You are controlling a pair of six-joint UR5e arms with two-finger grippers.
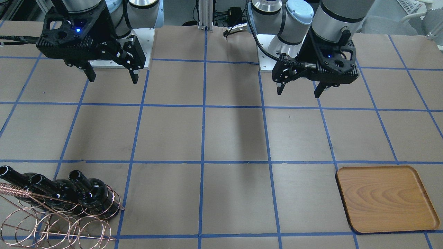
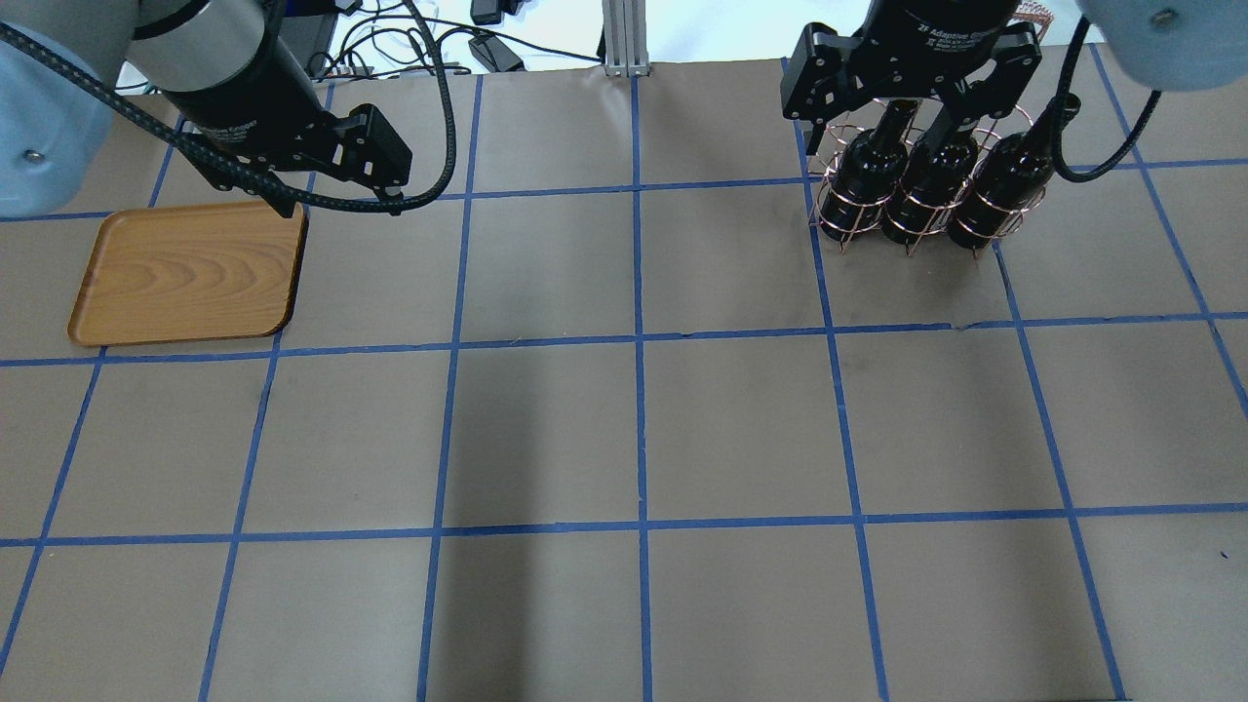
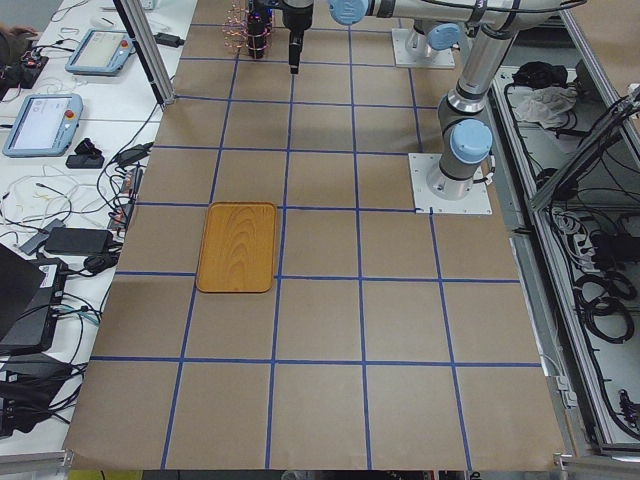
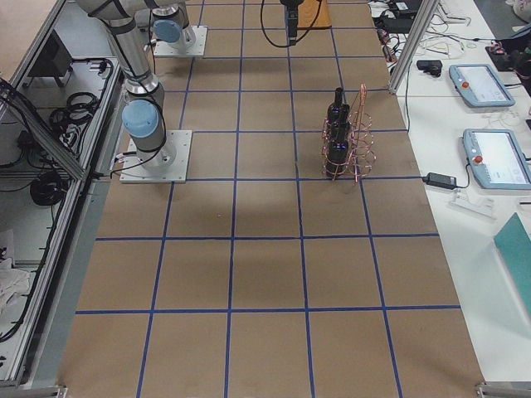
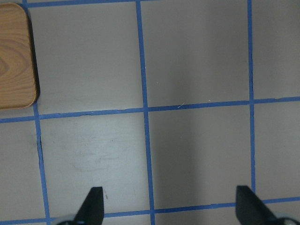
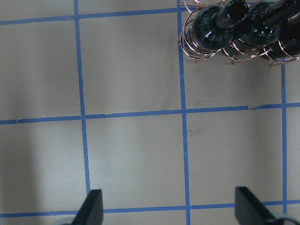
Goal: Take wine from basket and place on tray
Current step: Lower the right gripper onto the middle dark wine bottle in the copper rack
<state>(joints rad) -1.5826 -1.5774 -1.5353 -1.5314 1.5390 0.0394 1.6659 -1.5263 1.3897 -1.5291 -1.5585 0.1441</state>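
Note:
Three black wine bottles (image 2: 926,185) stand upright in the copper wire basket (image 2: 827,168) at the far right of the table. In the front-facing view the bottles (image 1: 91,193) and basket (image 1: 14,191) are at the bottom left. My right gripper (image 2: 877,127) is open and empty; it hangs in the air on the robot's side of the basket. Its wrist view shows the bottles (image 6: 211,28) at the top right. The wooden tray (image 2: 185,273) lies empty at the far left. My left gripper (image 2: 341,203) is open and empty above the table, beside the tray's right corner (image 5: 16,56).
The brown table has a grid of blue tape lines (image 2: 639,341). Both arm bases (image 1: 138,45) stand at the robot's edge. Cables and a metal post (image 2: 619,39) sit beyond the far edge. Operator desks with tablets (image 4: 489,83) flank the table's side.

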